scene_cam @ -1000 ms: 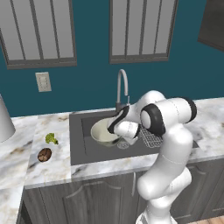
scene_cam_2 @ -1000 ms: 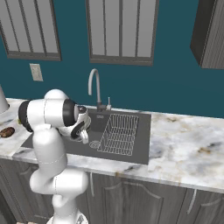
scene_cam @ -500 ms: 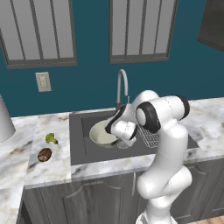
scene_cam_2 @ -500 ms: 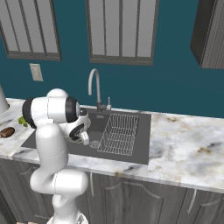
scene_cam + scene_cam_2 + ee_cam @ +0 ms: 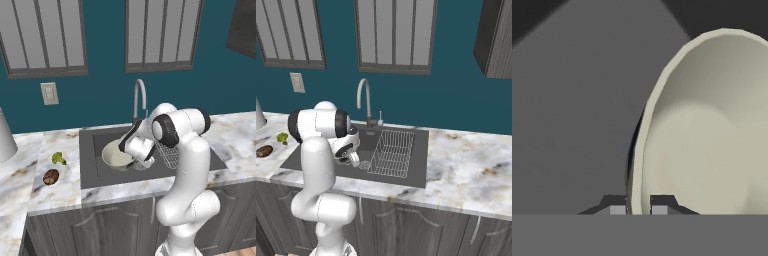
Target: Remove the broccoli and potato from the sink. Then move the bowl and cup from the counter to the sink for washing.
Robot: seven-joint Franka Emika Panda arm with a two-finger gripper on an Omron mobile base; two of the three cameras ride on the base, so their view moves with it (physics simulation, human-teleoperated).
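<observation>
The cream bowl (image 5: 116, 156) is in the left half of the dark sink (image 5: 95, 170), low over its floor. My gripper (image 5: 134, 161) is shut on its right rim. In the hand view the rim passes between my two fingertips (image 5: 617, 209), and the bowl (image 5: 712, 140) spreads to the right over the grey basin floor. The broccoli (image 5: 59, 158) and the potato (image 5: 50, 176) lie on the marble counter (image 5: 55, 195) left of the sink. From the right base, the broccoli (image 5: 282, 137) and potato (image 5: 264, 151) sit at the far left. The cup is out of view.
A chrome faucet (image 5: 141, 95) curves over the back of the sink. A wire rack (image 5: 391, 152) fills the sink's right half, close to my hand. A pale rounded object (image 5: 5, 137) stands at the far left edge. The counter (image 5: 466, 165) runs on to the right.
My arm has swung a little to the left and the bowl has gone slightly left and down in the sink with it. My grip stays shut.
</observation>
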